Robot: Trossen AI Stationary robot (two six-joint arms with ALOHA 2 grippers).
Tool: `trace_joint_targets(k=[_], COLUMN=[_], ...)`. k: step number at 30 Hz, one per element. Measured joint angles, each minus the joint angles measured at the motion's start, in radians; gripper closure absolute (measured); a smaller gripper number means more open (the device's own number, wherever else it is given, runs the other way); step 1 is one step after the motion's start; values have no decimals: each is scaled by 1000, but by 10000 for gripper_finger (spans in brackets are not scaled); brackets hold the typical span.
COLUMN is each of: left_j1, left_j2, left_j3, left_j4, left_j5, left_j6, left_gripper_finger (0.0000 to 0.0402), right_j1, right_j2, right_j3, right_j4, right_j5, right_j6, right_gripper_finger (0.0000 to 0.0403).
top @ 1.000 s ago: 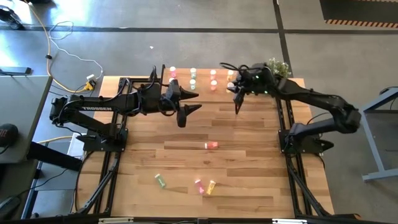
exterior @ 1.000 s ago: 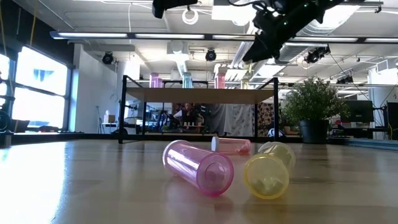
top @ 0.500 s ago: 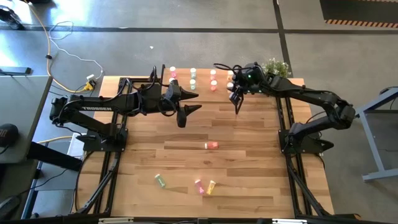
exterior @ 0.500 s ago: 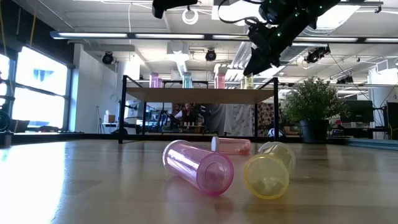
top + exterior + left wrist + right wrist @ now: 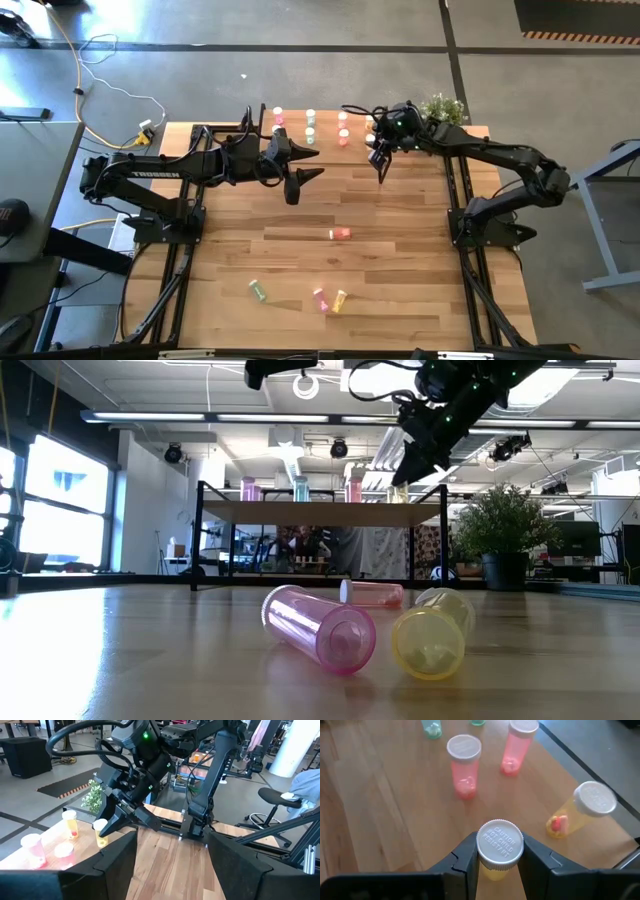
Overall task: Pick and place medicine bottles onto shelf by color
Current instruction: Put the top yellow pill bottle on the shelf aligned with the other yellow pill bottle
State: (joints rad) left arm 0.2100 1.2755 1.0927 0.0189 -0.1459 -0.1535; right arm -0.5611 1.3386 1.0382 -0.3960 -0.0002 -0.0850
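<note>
The wood-plank tabletop (image 5: 400,290) has wide bare boards between the arms and its near edge, where four bottles lie on their sides, well apart from both arms: a red-orange one (image 5: 340,234) mid-table, and a green one (image 5: 259,291), a pink one (image 5: 321,298) and a yellow one (image 5: 340,300) nearer the edge. The low light-wood shelf on thin black legs (image 5: 320,512) stands along the far edge, carrying upright pink, green, red-orange and yellow bottles.

Since half a second ago the right gripper (image 5: 380,162) has barely shifted over the shelf's right end. Its jaws are clamped on a white-capped yellow medicine bottle (image 5: 499,845), just above the board, near the yellow bottle already standing there (image 5: 580,812).

The left gripper (image 5: 302,172) hangs over the tabletop in front of the shelf, jaws spread and holding nothing.
</note>
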Motion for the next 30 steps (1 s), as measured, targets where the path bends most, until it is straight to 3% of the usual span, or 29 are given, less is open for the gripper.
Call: trace_joint_targets(k=[30], left_j1=[0], left_j2=[0], left_j3=[0], left_j4=[0], left_j5=[1], left_j6=[0], left_gripper_finger=[167], right_j1=[-10], right_j2=[3], right_j3=[0], right_j4=[-4], right_j5=[-33], right_j6=[-58], right_gripper_finger=[304])
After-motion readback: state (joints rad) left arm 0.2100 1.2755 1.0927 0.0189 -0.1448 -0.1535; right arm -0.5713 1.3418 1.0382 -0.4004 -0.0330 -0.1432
